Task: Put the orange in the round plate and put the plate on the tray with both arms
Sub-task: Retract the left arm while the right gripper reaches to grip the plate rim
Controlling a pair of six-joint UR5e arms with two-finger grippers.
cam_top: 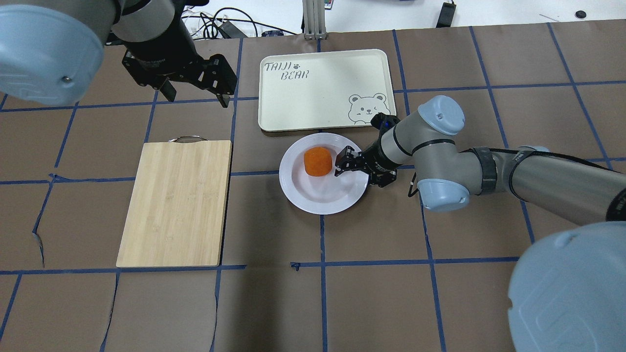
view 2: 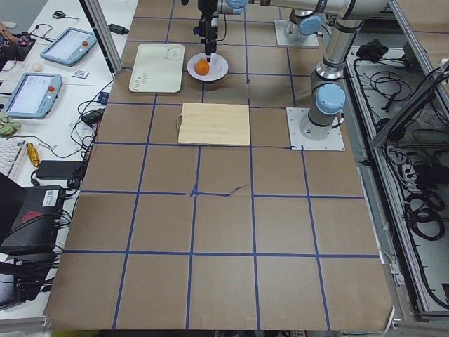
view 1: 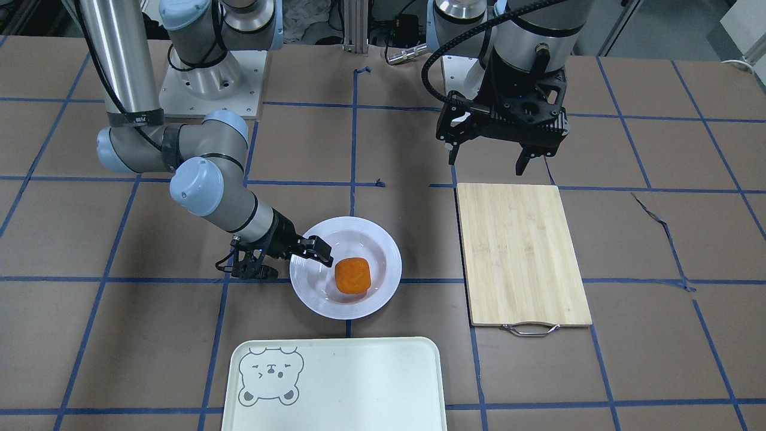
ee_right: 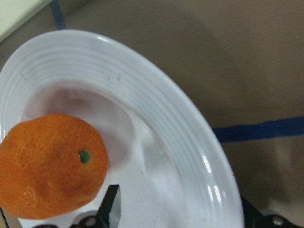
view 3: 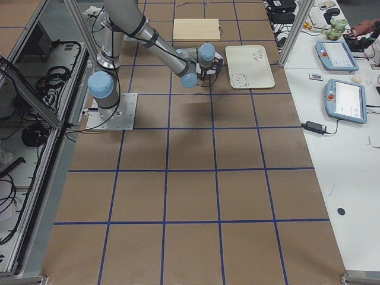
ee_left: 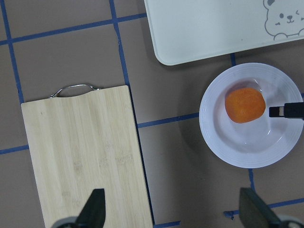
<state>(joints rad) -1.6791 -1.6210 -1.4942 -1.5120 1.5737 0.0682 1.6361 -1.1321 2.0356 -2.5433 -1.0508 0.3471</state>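
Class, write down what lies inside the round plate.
The orange sits in the round plate's sunken centre, the right gripper beside it. The plate beneath the orange is hidden.

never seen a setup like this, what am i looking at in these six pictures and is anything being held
These are two robot arms fixed at a brown papered table, each ending in a two-finger gripper. Two pictures look down on the table, one from behind the robot and one facing it. Two are taken from the table's ends, and two come from cameras on the wrists.

On the table lie a bamboo cutting board, a pale tray with a bear drawing, and a white round plate with an orange in it.

The right gripper is open at the plate's rim, beside the orange. The left gripper hangs open and empty high above the table. Nothing is held.
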